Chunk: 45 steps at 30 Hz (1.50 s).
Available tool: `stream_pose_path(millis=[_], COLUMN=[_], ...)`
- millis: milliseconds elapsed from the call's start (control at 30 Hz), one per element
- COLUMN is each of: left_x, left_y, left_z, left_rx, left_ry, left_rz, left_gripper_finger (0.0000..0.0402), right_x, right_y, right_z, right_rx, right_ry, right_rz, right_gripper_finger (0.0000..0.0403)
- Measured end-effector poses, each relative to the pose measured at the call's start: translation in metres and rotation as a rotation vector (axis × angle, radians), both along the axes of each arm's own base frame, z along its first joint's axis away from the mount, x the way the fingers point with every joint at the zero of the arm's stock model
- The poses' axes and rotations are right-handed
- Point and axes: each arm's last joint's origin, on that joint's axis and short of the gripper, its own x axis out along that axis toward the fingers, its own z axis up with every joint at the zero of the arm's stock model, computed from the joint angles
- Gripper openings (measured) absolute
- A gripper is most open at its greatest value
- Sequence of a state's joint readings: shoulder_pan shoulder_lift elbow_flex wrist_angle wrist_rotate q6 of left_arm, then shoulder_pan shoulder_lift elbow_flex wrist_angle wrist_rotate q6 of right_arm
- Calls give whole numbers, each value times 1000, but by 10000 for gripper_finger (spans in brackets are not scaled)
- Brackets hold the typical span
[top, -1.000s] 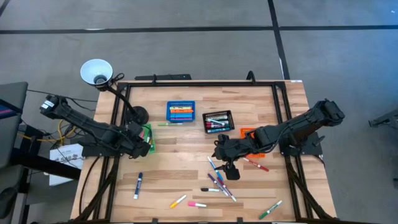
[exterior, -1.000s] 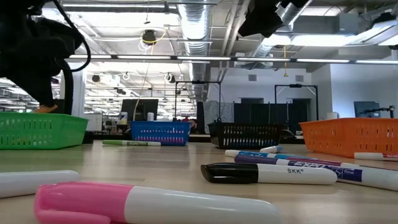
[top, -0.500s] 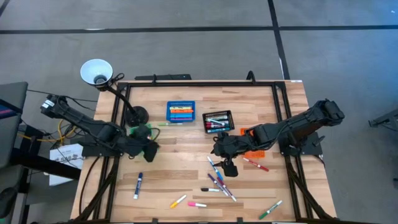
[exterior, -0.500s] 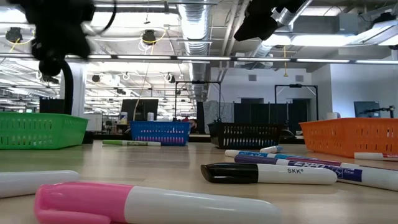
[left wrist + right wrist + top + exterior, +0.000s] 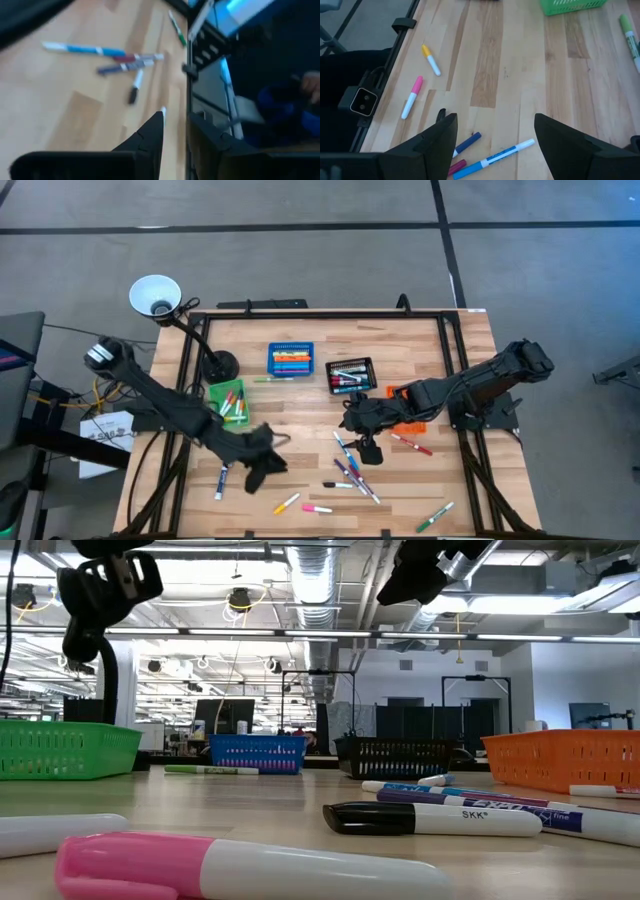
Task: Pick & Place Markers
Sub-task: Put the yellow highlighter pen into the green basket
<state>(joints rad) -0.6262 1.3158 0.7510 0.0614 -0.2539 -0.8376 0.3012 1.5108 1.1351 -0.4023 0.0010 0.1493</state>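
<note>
Markers lie loose on the wooden table: a cluster near my right gripper, a blue one, a yellow one, a pink one, a red one and a green one. More markers lie in the green bin. My left gripper hovers over bare table between the blue and yellow markers. Its fingers stand a little apart with nothing between them. My right gripper hangs wide open above the cluster, holding nothing.
A blue bin and a black bin with markers stand at the far middle. An orange bin is partly under my right arm. A lamp stands at the far left. A dark frame rims the table.
My left gripper has swung away from above the green bin, toward the table's near edge and its middle. It has risen a little and tipped from pointing down to slanting forward. The green bin and the markers in it now show uncovered.
</note>
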Motion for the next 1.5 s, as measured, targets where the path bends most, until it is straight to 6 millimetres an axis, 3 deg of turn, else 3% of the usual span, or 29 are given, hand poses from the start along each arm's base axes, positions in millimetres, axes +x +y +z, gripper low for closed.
stream_pose_path(millis=[200,300,667,1000,1200,1500], left_x=[32,39,40,41,42,40], left_y=[-28,-34,-51,-67,-74,-80], left_z=[-12,-16,-58,-69,-91,-107], left_rx=[2,47,138,131,157,220], left_ry=[133,229,384,391,424,426], left_rz=[-102,-122,-197,-214,-225,-240], left_gripper_finger=[81,81,88,123,124,122], right_x=[0,0,0,1,4,8], right_y=[0,0,0,1,5,11], right_z=[0,0,0,1,6,13], right_rx=[0,0,0,6,24,53], right_ry=[0,-1,0,-18,-76,-167], right_rz=[-1,-1,0,0,10,25], right_gripper_finger=[255,255,255,255,255,255])
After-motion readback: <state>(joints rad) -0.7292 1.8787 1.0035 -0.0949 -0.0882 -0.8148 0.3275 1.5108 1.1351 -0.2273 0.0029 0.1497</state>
